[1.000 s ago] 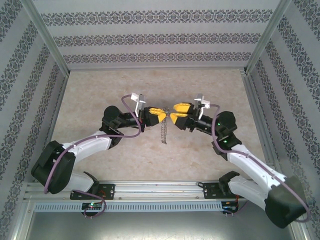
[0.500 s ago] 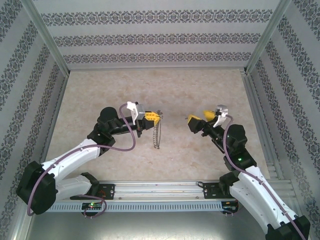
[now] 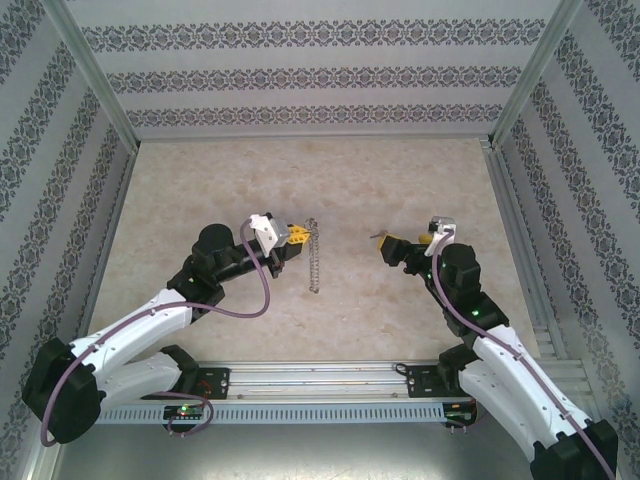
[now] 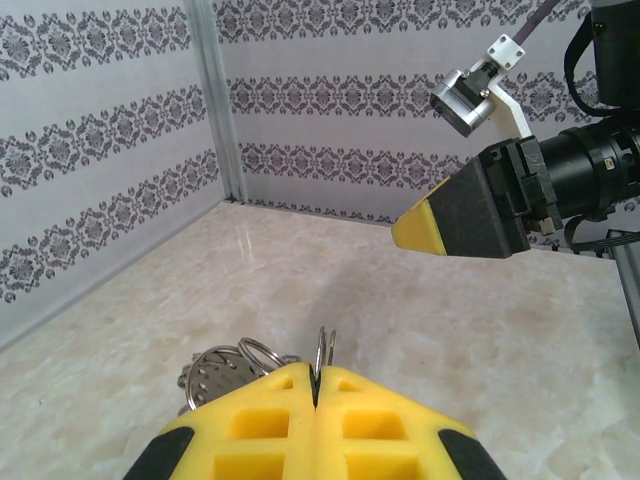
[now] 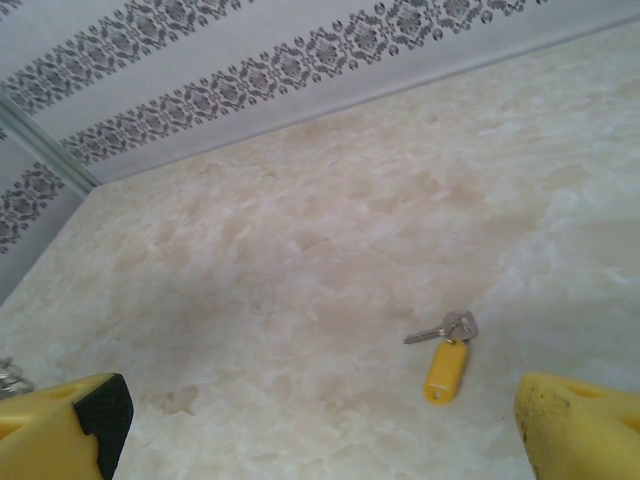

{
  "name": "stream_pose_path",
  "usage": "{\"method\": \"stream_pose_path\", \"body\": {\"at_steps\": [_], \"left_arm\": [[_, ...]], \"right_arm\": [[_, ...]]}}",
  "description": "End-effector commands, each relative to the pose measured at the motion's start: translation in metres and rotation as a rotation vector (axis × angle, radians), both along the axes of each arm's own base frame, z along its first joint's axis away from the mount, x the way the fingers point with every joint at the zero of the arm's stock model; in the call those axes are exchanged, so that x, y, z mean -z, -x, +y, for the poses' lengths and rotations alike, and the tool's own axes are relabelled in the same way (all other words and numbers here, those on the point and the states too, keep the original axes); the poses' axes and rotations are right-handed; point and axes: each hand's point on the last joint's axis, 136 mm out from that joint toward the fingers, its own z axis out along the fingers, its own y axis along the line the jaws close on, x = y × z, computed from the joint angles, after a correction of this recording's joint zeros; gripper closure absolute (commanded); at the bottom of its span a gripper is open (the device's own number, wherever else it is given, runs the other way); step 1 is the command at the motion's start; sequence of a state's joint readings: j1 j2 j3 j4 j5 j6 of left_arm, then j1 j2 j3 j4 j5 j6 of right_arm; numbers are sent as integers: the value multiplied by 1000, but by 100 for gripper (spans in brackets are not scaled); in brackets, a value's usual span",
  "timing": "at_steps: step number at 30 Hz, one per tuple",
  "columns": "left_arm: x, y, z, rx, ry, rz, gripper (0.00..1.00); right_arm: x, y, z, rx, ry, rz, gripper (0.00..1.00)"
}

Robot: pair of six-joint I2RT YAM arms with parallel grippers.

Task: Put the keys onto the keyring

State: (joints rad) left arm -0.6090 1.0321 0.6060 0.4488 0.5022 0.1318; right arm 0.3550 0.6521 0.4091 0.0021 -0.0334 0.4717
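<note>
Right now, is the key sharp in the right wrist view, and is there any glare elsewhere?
Right wrist view: the key sharp, evenly lit. Left wrist view: pale sheen on the table, keyring in focus. Top view: keyring small, detail lost.

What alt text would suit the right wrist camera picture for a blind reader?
A small key with a yellow tag lies on a beige marbled table, ahead of the right end effector, whose yellow fingertips stand open at the bottom corners. Patterned walls rise behind.

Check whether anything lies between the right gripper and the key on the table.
Nothing visible does. The open right gripper faces the key across bare table, the key lying flat just ahead.
</note>
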Motion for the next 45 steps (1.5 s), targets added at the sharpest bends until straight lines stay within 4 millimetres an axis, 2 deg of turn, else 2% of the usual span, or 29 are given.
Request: {"method": "stream_pose_path", "body": {"at_steps": [1, 6, 14, 19, 25, 32, 45], "left_arm": [[-1, -1, 3, -36, -5, -4, 100], [7, -3, 5, -56, 5, 46, 100], [11, -2, 5, -60, 40, 100, 100], [12, -1, 4, -49, 52, 118, 100], [7, 2, 3, -39, 68, 121, 100], [3, 4, 6, -47, 74, 112, 100], [-2, 10, 4, -13, 99, 103, 100]], "right_arm": [[9, -6, -10, 51, 42, 59, 2], [23, -17, -9, 63, 66, 172, 8], [54, -48, -7, 69, 60, 349, 33], [76, -74, -4, 56, 99, 450, 45], [111, -103, -5, 66, 190, 580, 57], [128, -116, -11, 103, 302, 639, 58], [152, -125, 0, 112, 420, 691, 59]]}}
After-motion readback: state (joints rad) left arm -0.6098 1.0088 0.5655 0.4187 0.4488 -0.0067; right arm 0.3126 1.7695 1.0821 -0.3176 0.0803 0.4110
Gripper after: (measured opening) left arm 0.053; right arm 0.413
